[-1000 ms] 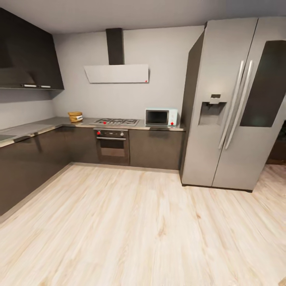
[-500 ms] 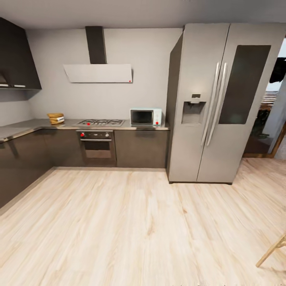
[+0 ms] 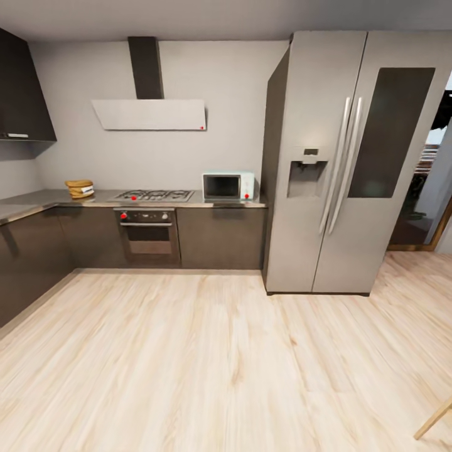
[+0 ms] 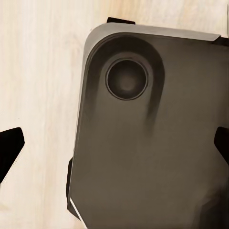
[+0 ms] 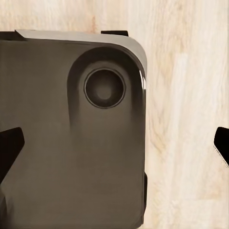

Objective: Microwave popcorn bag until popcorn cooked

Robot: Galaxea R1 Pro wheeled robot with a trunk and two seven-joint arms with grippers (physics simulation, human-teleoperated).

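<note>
The tan popcorn bag (image 3: pixel 80 189) stands on the grey countertop (image 3: pixel 34 202) near the far left corner, left of the hob. Further right on the same countertop (image 3: pixel 194 203), next to the fridge, sits the mint-blue microwave (image 3: pixel 228 186) with its black door closed. Both are far across the wooden floor. My left gripper (image 4: pixel 117 143) hangs open over the robot's dark base (image 4: pixel 152 143), its black fingertips (image 4: pixel 10 145) wide apart. My right gripper (image 5: pixel 117 145) is likewise open above the base and floor, with nothing between its fingers.
A gas hob (image 3: pixel 152 195) and a dark oven (image 3: pixel 148 235) lie between bag and microwave, under a range hood (image 3: pixel 149 114). A tall steel fridge (image 3: pixel 345 163) stands at right, beside a doorway (image 3: pixel 433 182). A wooden chair leg (image 3: pixel 433 420) pokes in at the lower right. Wide wooden floor (image 3: pixel 220 351) lies ahead.
The head camera has turned to the right, so the whole kitchen has slid left in the picture; the doorway and a chair leg have come into view. No thing itself has moved.
</note>
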